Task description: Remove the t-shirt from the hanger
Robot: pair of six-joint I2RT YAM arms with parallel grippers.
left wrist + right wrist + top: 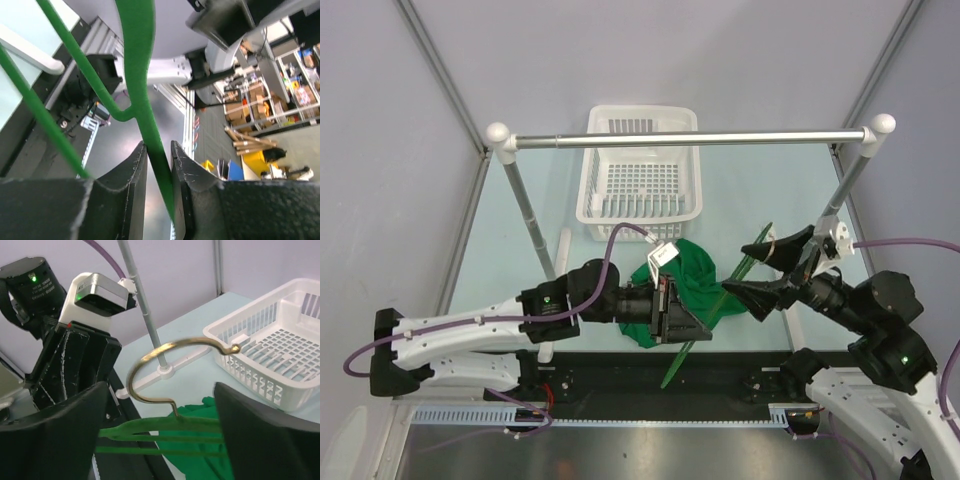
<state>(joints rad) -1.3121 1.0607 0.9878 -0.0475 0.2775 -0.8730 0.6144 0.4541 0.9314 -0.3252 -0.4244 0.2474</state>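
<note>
Green hanger (135, 50): one bar pinched tight by left gripper (159, 150), kept lifted.
Right gripper (735, 268): spread wide, empty, hook (172, 344) between its fingers, probably to steady it.
T-shirt (695, 280): heaped on table (770, 190) below hanger, looks off.

Pale teal counter (740, 190) is carrying a white basket (640, 180) sitting just past the left claw (692, 325), and the green t-shirt (695, 270) is lying bunched up right under that claw.

Bright, even light; blurred close-ups.
</note>
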